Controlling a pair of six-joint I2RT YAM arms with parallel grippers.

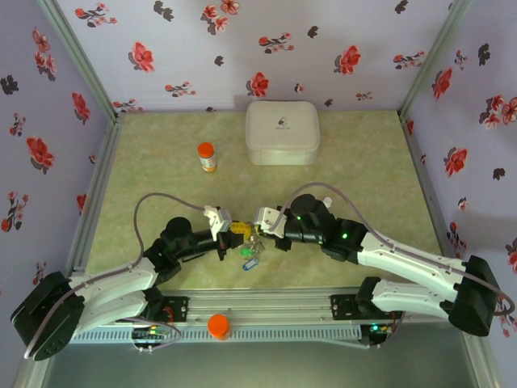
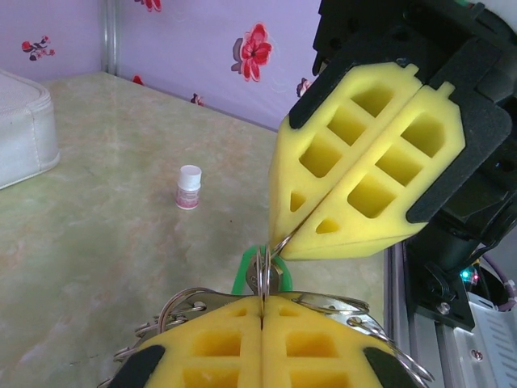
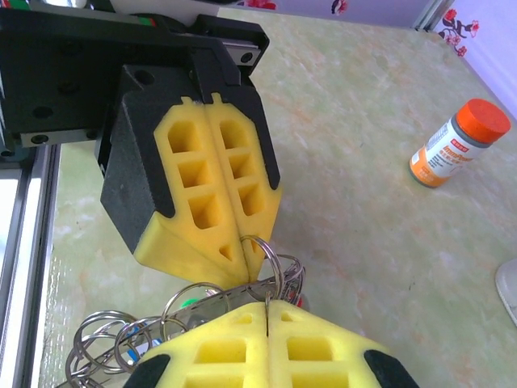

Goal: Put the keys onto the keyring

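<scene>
My two grippers meet tip to tip over the front middle of the table. My left gripper [image 1: 233,229] [image 2: 262,301] is shut on a split ring above the keyring [image 2: 186,301], a thin grey metal band that hangs below its yellow pads with small split rings threaded on it. My right gripper [image 1: 252,229] [image 3: 266,303] is shut on a small split ring [image 2: 280,242] that joins a green-tagged key [image 2: 242,271]. The bunch of keys [image 1: 250,255] hangs below the tips, green and blue tags showing. More rings [image 3: 105,339] trail along the keyring [image 3: 210,297]. The left gripper [image 3: 246,250] points sideways at my right pads.
An orange-capped bottle [image 1: 208,156] [image 3: 456,144] stands at the back left. A white box [image 1: 281,132] [image 2: 20,129] sits at the back centre. A small white-capped vial [image 2: 187,187] stands behind the right arm. Flowered walls close three sides. An orange knob [image 1: 219,325] sits on the front rail.
</scene>
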